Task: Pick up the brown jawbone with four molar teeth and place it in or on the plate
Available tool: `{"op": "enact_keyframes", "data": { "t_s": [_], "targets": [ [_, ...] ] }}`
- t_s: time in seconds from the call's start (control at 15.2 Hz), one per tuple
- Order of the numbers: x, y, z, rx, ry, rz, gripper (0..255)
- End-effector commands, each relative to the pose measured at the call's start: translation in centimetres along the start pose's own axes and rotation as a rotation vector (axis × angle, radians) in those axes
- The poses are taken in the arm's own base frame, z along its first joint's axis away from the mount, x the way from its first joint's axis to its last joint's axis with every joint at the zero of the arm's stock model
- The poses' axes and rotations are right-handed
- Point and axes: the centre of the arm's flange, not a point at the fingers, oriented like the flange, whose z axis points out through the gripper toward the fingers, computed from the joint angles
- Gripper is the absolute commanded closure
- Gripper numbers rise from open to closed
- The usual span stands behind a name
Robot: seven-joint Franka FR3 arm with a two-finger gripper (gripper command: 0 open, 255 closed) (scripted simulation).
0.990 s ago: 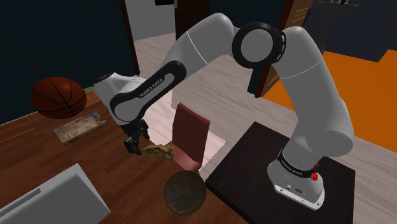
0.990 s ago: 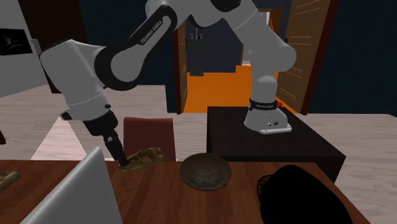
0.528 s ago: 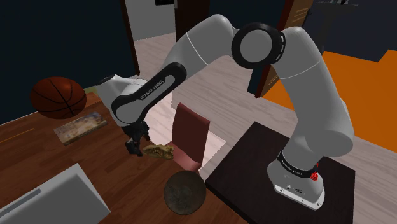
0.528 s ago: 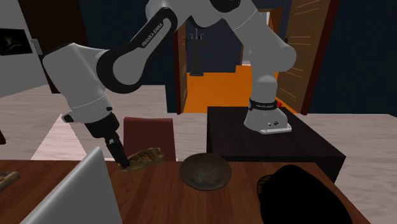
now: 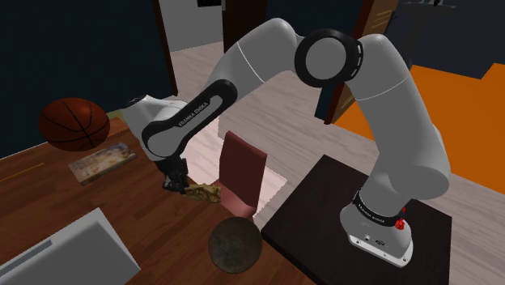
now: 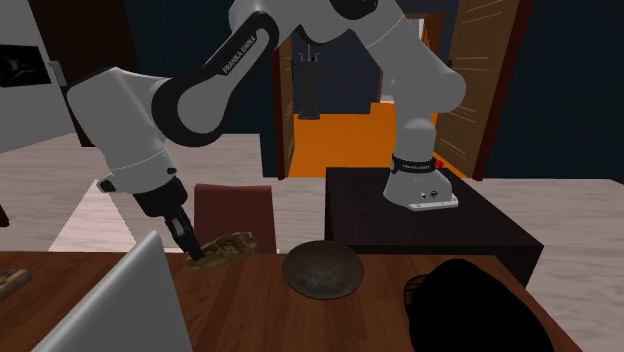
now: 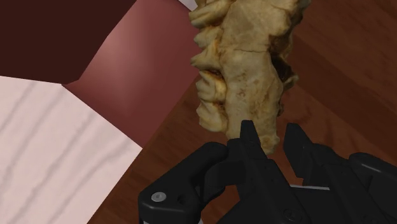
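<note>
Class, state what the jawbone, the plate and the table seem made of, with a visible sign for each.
Jawbone: looks like bone, matt, tan and rough, with ridged teeth. Plate: dark, mottled, dull; perhaps stoneware or metal, unclear. Table: wood, reddish-brown with visible grain.

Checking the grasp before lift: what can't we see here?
- Wrist view: jawbone far end cut off by the frame edge; the gripper covers its near tip.
- Second exterior view: a grey slab hides the table beside the gripper.
- Shoulder view: jawbone too small to count its teeth.
</note>
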Motion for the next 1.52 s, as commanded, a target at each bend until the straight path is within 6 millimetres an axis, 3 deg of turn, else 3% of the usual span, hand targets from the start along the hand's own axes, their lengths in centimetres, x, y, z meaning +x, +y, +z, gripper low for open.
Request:
{"op": "enact_keyframes", "data": {
  "t_s": [0.0, 0.13, 1.32, 1.39, 1.45],
  "targets": [
    [0.0, 0.0, 0.0, 0.0, -0.001, 0.0, 255],
    [0.0, 0.0, 0.0, 0.0, -0.001, 0.0, 255],
    [-2.2, -0.4, -9.2, 0.0, -0.001, 0.0, 255],
    [-2.1, -0.4, -8.7, 0.0, 0.0, 0.0, 255],
    [-2.1, -0.4, -8.7, 0.0, 0.0, 0.0, 0]
  ]
}}
